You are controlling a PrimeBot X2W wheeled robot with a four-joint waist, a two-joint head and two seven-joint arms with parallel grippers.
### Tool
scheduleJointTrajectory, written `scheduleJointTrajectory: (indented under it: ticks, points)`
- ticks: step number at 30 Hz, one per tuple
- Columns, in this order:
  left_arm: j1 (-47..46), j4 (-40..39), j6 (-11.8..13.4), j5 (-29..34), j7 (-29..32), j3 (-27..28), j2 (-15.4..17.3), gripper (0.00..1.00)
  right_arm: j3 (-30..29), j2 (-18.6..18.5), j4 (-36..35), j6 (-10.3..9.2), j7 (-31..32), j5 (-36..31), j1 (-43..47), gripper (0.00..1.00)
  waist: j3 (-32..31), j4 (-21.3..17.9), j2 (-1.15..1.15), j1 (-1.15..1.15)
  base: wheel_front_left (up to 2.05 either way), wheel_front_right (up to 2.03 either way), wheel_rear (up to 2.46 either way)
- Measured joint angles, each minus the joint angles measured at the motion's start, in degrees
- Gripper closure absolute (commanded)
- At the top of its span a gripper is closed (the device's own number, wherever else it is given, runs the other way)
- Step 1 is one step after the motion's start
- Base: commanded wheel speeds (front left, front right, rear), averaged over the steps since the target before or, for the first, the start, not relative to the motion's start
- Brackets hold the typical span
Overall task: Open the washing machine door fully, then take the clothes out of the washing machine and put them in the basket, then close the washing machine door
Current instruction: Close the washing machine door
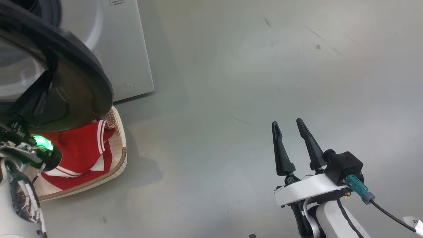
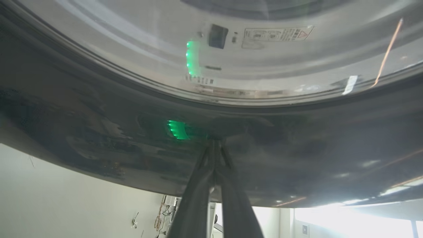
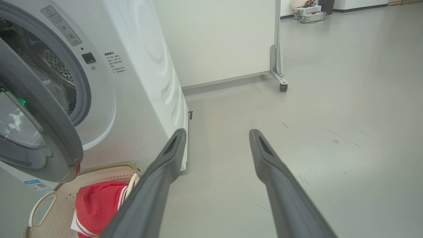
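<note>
Head view: clothes point(image 1: 79, 150) seemingly inside basket point(image 1: 124, 155)

Upper left: large round washing machine door point(image 1: 86, 62), glossy black rim, swung open and overhanging the basket. Behind it, white front of the washing machine point(image 1: 125, 49). Below the door, on the grey floor point(image 1: 231, 99): cream basket point(image 1: 121, 155) with brown rim, partly hidden, red clothes point(image 1: 79, 148) with white stripes inside. Lower left: pale left arm point(image 1: 10, 205), green light point(image 1: 43, 142) glowing near the door. Lower right, well apart from the basket: right gripper point(image 1: 287, 123), two dark fingers spread, holding nothing.
</note>
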Motion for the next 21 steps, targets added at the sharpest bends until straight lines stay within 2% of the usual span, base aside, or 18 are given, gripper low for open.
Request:
scheduleJointTrajectory:
  ticks: [21]
  points:
    - [-8.7,5.4,0.3,3.3,-14.8,-1.9,0.0,1.0,0.3,0.1,-1.3,-0.76,0.0,0.5,0.0,0.0,2.7,-2.7,0.0,0.0,0.0,0.0,0.0]
